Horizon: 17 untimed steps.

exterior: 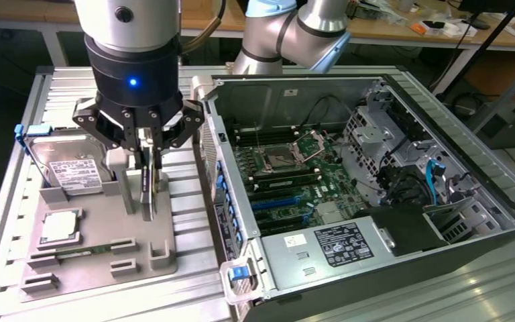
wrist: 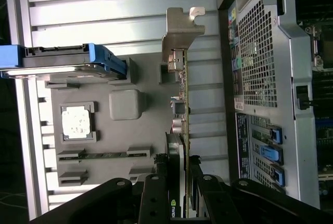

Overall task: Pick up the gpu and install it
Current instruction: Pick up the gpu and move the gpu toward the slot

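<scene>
So, my pincer (exterior: 147, 161): clenched on the graphics card, one finger on each flat face, and pointing straight down at the tray.
Graphics card (exterior: 147, 194): upright on its long edge between my fingers, over the edge of the tray nearest the computer case. It is on the exterior view's left of the computer case and outside it. I cannot tell whether its lower edge touches the tray.
Card in the wrist view (wrist: 183, 104): seen edge-on as a thin line running away from my fingers (wrist: 158, 182).
Bracket (wrist: 179, 31): silver, on the far end of the card from my grip.
Tray (exterior: 96, 265): gray, with moulded pockets, lying flat on the ribbed metal table (exterior: 25, 100).
Hard drive (exterior: 70, 164): silver with blue handles, in the tray just beside the card, on the side away from the case.
Processor chip (exterior: 61, 227): square and silver, in its own pocket nearer the camera than the drive.
Memory stick (exterior: 74, 251): slim and green, standing on its long edge in a slot beside the chip.
Computer case (exterior: 472, 168): on its side with the panel off, open side up.
Mainboard (exterior: 284, 168): flat on the floor of the case, blue and black slots showing.
Power supply (exterior: 338, 245): in the near corner of the case, label up.
</scene>
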Motion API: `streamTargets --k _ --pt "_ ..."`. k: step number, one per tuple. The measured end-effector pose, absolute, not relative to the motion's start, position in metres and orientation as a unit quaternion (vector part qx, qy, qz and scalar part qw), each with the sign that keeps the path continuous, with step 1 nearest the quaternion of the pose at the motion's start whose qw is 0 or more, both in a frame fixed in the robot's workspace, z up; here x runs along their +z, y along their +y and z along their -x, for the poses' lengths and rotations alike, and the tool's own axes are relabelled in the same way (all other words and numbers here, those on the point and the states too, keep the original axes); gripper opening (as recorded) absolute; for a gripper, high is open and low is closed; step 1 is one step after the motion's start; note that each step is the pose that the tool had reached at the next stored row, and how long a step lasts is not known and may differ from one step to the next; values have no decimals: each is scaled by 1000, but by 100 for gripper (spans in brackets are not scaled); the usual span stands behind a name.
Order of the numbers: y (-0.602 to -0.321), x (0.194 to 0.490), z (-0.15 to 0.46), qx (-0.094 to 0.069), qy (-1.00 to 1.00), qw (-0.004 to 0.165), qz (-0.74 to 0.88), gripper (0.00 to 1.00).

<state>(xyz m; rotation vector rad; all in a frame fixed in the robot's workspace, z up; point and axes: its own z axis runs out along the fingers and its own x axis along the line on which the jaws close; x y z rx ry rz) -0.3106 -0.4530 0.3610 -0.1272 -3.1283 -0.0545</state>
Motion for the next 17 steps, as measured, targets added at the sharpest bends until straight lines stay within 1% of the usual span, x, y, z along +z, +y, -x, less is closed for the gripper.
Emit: streamTargets --k 10,17 --pt "-453 363 311 -16 -999 5 42 27" --pt "-453 370 311 -5 -999 4 50 27"
